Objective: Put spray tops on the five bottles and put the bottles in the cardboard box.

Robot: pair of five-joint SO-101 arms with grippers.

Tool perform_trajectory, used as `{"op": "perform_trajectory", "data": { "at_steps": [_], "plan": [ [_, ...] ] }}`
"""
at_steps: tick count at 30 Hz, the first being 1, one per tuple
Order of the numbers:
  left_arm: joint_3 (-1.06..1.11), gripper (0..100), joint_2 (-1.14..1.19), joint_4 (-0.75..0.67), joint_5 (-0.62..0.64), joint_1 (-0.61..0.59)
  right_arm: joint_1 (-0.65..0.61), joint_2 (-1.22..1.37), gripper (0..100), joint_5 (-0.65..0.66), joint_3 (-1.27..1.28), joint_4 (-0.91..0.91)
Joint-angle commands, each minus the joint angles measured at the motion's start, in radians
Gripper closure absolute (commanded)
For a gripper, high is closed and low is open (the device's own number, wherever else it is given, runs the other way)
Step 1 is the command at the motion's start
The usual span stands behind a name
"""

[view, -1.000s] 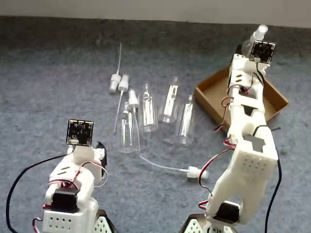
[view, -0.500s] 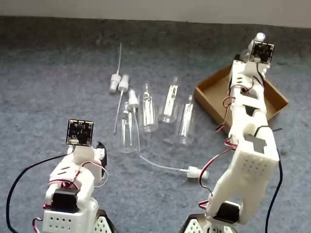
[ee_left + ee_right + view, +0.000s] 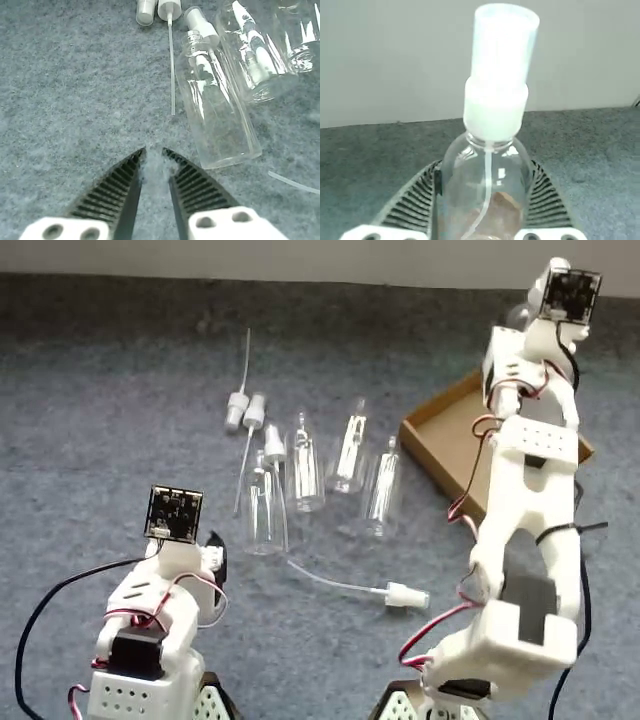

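**Right arm (image 3: 525, 510) lifts its bottle (image 3: 485, 205) higher**

The right arm has risen and stretched taller beside the cardboard box (image 3: 440, 445). The right pincer (image 3: 485, 167) grips the clear bottle, which is fitted with a spray top (image 3: 497, 75). The left pincer (image 3: 154, 151), slightly parted, holds nothing, low over the bench (image 3: 100, 390) near four lying bottles (image 3: 305, 475).

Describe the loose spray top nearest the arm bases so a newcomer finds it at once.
Start at the cluster of clear bottles mid-table. On their near side, toward the arm bases, lies one spray top, thin tube trailing toward them. It lies alone; two other loose tops sit side by side beyond the bottles.
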Motion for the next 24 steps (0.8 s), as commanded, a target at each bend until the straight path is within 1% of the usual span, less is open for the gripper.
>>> {"op": "perform_trajectory", "data": {
  "at_steps": [1, 13, 20, 22, 24],
  "plan": [
    [-0.004, 100, -0.005, -0.023, 0.009, 0.022, -0.068, -0.182, 93.0, 0.015, -0.016, 0.128],
    [-0.005, 99, -0.005, -0.023, 0.006, 0.021, -0.186, -0.475, 93.0, 0.020, -0.016, 0.495],
    [-0.004, 99, -0.005, -0.015, 0.009, 0.024, -0.294, -0.631, 93.0, 0.017, -0.016, 0.717],
    [-0.004, 99, -0.005, -0.015, 0.009, 0.053, -0.332, -0.671, 93.0, 0.015, -0.016, 0.768],
    [-0.005, 99, -0.005, -0.015, 0.009, 0.114, -0.375, -0.707, 93.0, 0.015, -0.015, 0.809]
  ]
}}
